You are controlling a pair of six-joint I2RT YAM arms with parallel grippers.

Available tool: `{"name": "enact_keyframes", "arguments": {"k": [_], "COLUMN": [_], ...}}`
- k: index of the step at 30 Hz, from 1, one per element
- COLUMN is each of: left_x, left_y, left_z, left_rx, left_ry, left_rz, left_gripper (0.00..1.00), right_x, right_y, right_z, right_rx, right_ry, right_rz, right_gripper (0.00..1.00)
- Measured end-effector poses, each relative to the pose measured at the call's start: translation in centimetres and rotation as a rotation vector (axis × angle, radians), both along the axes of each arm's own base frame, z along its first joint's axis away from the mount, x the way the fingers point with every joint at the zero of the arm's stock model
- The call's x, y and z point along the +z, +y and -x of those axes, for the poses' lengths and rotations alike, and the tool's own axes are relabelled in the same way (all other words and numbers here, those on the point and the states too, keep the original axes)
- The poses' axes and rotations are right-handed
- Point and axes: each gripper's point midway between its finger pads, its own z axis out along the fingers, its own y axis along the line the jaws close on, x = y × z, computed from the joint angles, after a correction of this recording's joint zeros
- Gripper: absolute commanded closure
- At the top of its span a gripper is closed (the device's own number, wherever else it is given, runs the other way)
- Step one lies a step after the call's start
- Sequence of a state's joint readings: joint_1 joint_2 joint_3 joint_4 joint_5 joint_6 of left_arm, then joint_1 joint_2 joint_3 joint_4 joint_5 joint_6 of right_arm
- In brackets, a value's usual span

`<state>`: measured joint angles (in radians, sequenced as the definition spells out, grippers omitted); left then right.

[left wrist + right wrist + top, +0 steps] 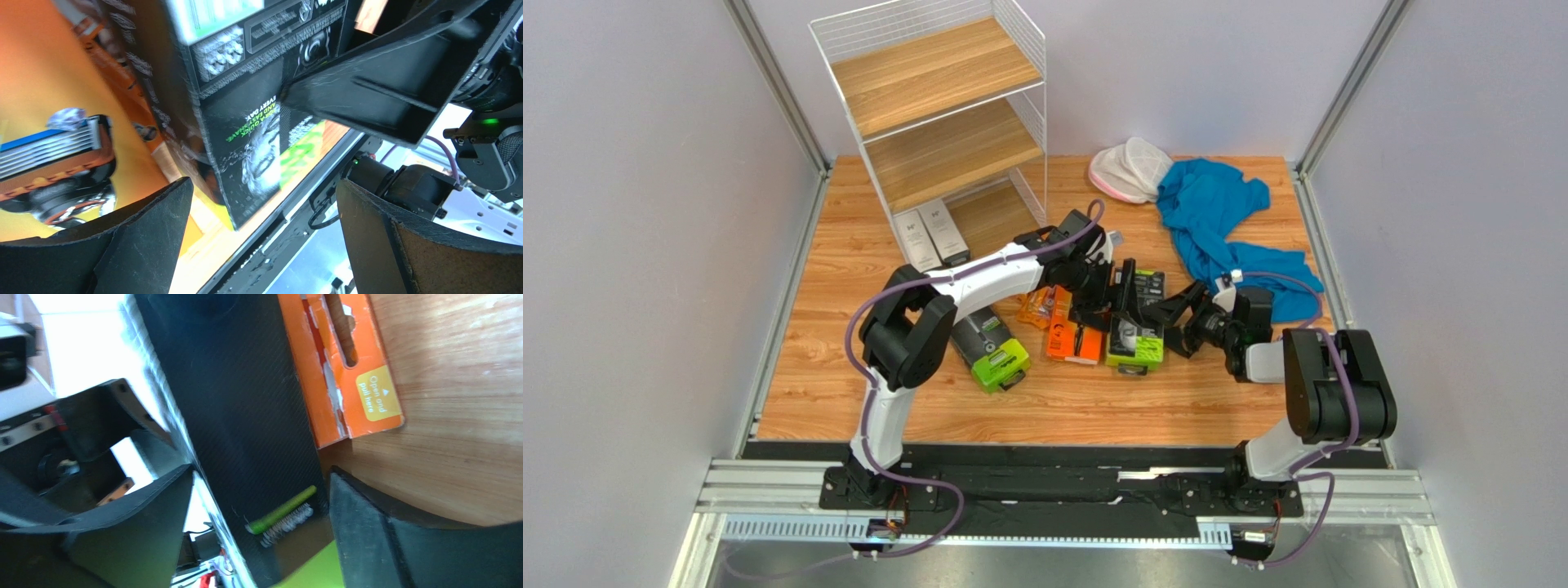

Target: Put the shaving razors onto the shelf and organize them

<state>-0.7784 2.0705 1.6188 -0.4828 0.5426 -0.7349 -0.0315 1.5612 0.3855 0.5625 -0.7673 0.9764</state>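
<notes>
The white wire shelf [940, 110] stands at the back left. One black razor pack with a lime-green end [1136, 321] stands on edge mid-table. My right gripper [1163, 321] is closing on it; the pack [245, 416] is between its still open jaws [263, 474]. My left gripper [1097, 263] is open, its fingers [153, 233] either side of the same pack [245, 135] without touching it. A second black pack [992, 349] lies flat to the left. An orange box [1075, 341] and an orange blister pack [1044, 306] lie beside the standing pack.
Two slim grey-white boxes [932, 235] stand on the shelf's lowest tier. A blue cloth [1222, 221] and a white and pink item [1128, 169] lie at the back right. An orange pack's hang tab [350, 367] lies on the wood by my right fingers.
</notes>
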Motion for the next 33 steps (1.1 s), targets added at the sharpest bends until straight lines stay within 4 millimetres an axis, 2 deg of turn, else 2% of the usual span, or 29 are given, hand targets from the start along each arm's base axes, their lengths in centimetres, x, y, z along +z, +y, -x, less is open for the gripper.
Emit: {"name": "enact_keyframes", "arguments": {"k": [1, 3, 4, 10, 15, 20, 26, 33], "left_x": [-0.2, -0.5, -0.6, -0.4, 0.8, 4.0, 8.2, 11.1], "left_y": [0.1, 0.3, 0.4, 1.1, 2.0, 3.1, 5.4, 9.0], "left_z": [0.0, 0.1, 0.0, 0.1, 0.5, 0.9, 2.2, 4.6], "left_rx": [0.001, 0.003, 0.005, 0.016, 0.023, 0.033, 0.044, 0.073], "left_ry": [0.005, 0.013, 0.014, 0.003, -0.020, -0.084, -0.176, -0.260], "left_rz": [-0.001, -0.004, -0.005, 0.006, 0.017, 0.057, 0.118, 0.187], "left_gripper": [0.05, 0.05, 0.05, 0.05, 0.05, 0.05, 0.04, 0.03], "right_x": [0.1, 0.3, 0.6, 1.1, 1.6, 2.8, 6.4, 11.2], "right_y": [0.0, 0.2, 0.3, 0.5, 0.8, 1.0, 1.3, 1.8], "right_z": [0.0, 0.0, 0.0, 0.2, 0.5, 1.1, 2.1, 4.0], "right_rx": [-0.001, 0.001, 0.003, 0.015, 0.032, 0.042, 0.085, 0.153], "right_ry": [-0.003, -0.015, -0.026, -0.047, -0.060, -0.094, -0.204, -0.332], "right_rz": [-0.008, -0.023, -0.031, -0.045, -0.054, -0.063, -0.068, -0.043], "right_gripper": [0.35, 0.44, 0.53, 0.74, 0.77, 0.79, 0.78, 0.78]}}
